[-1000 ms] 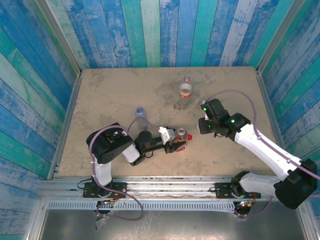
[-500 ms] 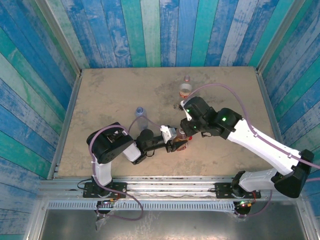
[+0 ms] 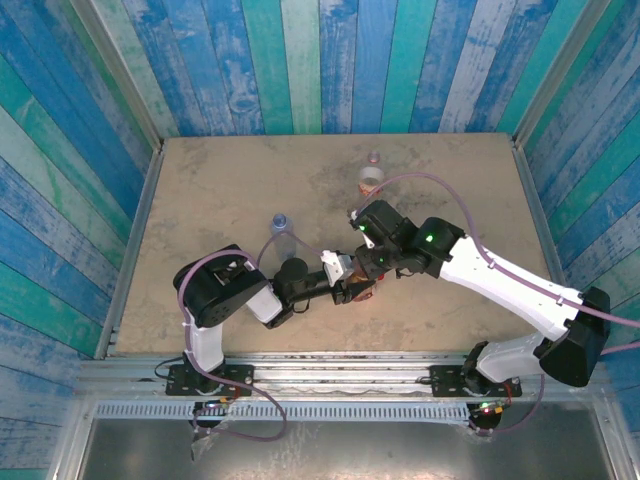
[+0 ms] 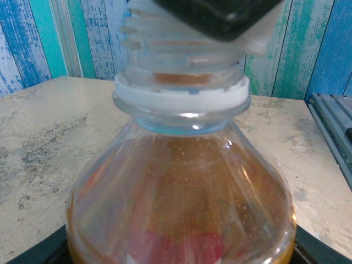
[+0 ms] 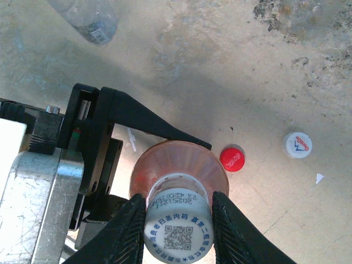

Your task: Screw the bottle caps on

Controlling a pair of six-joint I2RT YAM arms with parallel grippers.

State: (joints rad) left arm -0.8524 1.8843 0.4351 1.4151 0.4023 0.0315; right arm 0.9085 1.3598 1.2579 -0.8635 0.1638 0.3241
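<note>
Plank walls [image 3: 300, 60] on 3 sides, worn blue, teal, white stripes. Table [image 3: 220, 170] beige, mottled, dark scuffs. Metal rail [image 3: 330, 385] along near edge. Light even.

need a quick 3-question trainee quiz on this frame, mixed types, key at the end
1. True or false: the red cap lies loose on the table.
2. What is the right gripper clamping? A) the white QR-printed cap B) the red cap C) a bottle's neck
3. Fill in: the left gripper holds the bottle filled with ____ liquid.
Key: 1 true; 2 A; 3 amber.
</note>
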